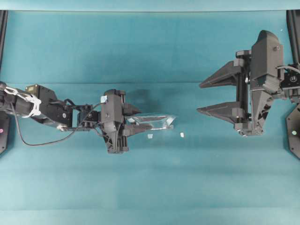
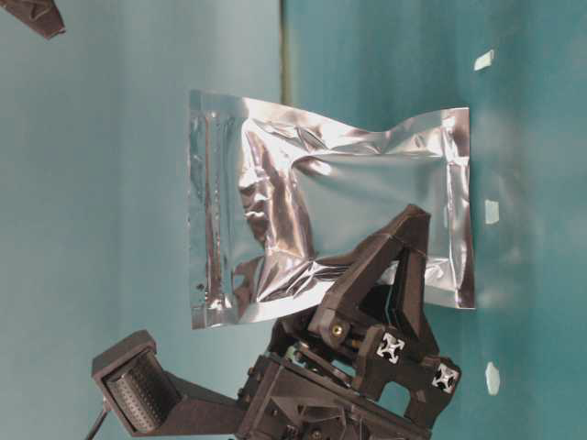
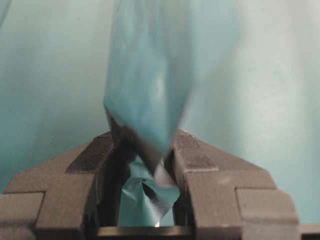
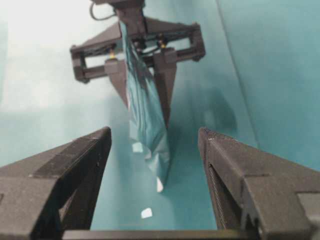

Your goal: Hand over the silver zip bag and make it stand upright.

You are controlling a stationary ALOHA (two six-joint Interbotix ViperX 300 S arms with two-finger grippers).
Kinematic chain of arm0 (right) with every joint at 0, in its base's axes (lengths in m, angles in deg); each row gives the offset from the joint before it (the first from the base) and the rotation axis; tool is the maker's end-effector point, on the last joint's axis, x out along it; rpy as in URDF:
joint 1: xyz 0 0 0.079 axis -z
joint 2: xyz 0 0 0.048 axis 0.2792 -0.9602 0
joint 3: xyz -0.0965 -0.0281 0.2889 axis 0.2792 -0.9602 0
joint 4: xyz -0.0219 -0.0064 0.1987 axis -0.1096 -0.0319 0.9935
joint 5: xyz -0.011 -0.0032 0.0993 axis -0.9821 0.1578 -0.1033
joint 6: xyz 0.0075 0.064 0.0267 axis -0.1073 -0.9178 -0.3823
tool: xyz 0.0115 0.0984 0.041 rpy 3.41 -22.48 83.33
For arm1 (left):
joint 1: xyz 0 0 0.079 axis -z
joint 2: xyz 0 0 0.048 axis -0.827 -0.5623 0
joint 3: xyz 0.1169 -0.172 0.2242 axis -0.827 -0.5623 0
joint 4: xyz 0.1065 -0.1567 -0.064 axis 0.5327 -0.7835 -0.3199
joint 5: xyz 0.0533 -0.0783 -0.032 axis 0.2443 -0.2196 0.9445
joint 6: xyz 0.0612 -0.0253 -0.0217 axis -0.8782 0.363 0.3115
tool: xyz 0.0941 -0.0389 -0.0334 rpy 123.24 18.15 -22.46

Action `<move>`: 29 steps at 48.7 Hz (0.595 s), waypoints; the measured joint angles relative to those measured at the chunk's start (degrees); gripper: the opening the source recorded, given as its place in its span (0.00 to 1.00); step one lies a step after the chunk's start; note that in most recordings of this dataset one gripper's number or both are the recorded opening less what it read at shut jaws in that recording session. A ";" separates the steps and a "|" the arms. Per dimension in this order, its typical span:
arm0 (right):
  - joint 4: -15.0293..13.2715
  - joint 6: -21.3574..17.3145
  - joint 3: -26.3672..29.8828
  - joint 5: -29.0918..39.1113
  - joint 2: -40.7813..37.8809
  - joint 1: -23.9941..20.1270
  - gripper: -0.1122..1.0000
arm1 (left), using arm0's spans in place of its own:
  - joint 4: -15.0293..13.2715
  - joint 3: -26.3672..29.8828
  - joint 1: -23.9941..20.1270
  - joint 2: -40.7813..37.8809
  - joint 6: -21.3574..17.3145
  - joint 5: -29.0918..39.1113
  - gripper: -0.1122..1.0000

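A: What does the left gripper (image 1: 136,120) hold?
B: Its jaws pinch one edge of the silver zip bag (image 1: 153,120); the pouch juts out past the fingertips, edge-on from above.
A: And the right gripper (image 1: 210,96)?
B: Spread wide and holding nothing; it faces the bag, well apart.

My arms are matte black plastic and metal. My left arm (image 1: 51,110) wears white cable ties near its base, with a thin black cable looping beneath it. My left gripper (image 2: 394,275) shows brass screws and small white cross-shaped marks. My right gripper (image 1: 220,96) has broad, tapering, wedge-shaped black fingers (image 4: 65,175) with finely textured inner faces.
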 measured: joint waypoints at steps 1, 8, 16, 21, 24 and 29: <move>-0.09 0.00 0.00 0.00 0.00 0.00 0.84 | 0.00 0.00 0.00 0.00 0.00 0.00 0.30; 0.00 0.00 -0.09 0.00 0.00 -0.09 0.84 | 0.09 0.00 0.00 0.00 0.00 0.35 0.30; 0.00 0.00 -0.09 0.00 0.09 0.00 0.84 | 0.09 0.00 0.00 0.09 0.00 0.79 0.30; 0.00 0.00 0.00 0.00 0.00 -0.09 0.84 | 0.09 0.00 0.00 0.26 -0.09 0.97 0.30; 0.00 0.00 -0.09 0.00 0.00 0.00 0.84 | 0.09 0.00 0.00 0.26 0.00 1.14 0.30; -0.09 0.00 -0.09 0.00 0.00 0.00 0.84 | 0.09 0.00 0.00 0.35 0.00 1.14 0.30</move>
